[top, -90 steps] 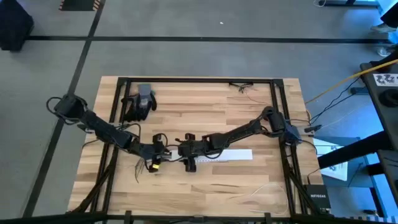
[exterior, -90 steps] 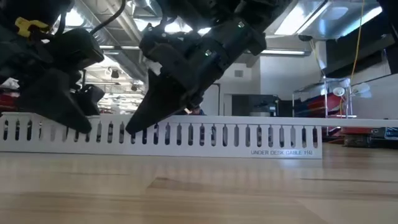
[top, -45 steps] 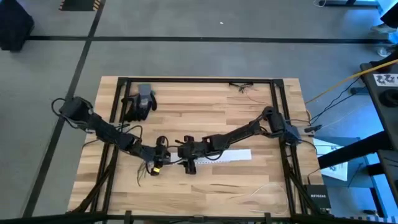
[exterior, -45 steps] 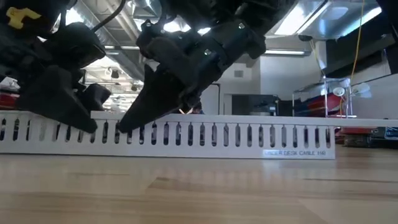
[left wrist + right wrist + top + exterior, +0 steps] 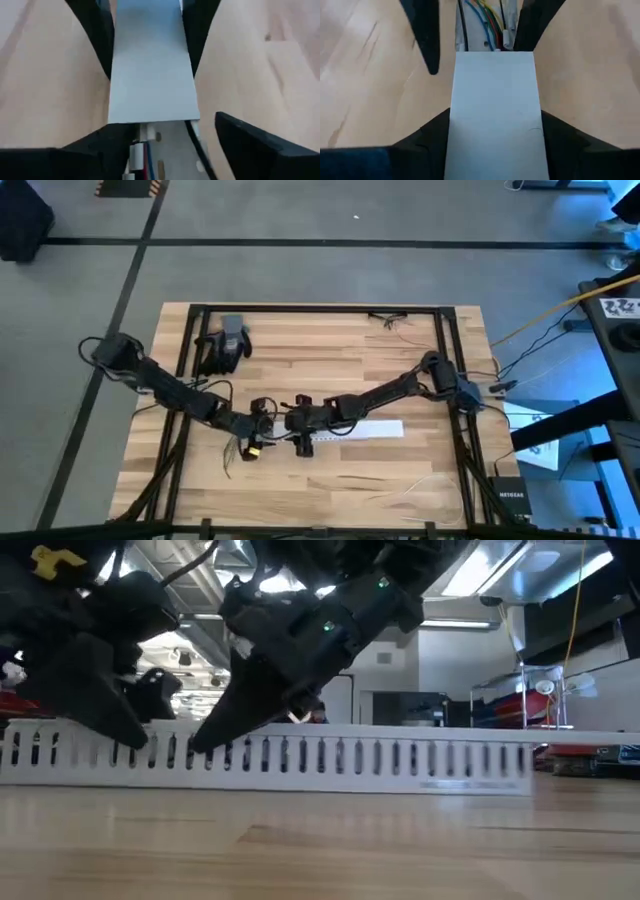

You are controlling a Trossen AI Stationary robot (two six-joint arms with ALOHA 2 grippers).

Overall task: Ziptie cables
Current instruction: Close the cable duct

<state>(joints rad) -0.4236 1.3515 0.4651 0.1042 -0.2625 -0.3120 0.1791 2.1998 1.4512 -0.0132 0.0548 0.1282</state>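
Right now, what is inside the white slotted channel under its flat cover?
Past the cover's end, coloured wires lie inside the channel. How far they run beneath the cover is hidden. Both hands, left and right, straddle it.

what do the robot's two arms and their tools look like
Both arms are black and jointed, built of slim links with thin black cables looping along them. The left arm carries a small yellow part by its tool. The right arm ends in a blocky black tool showing a small green light in the low view. Each tool has two dark, tapering fingers.
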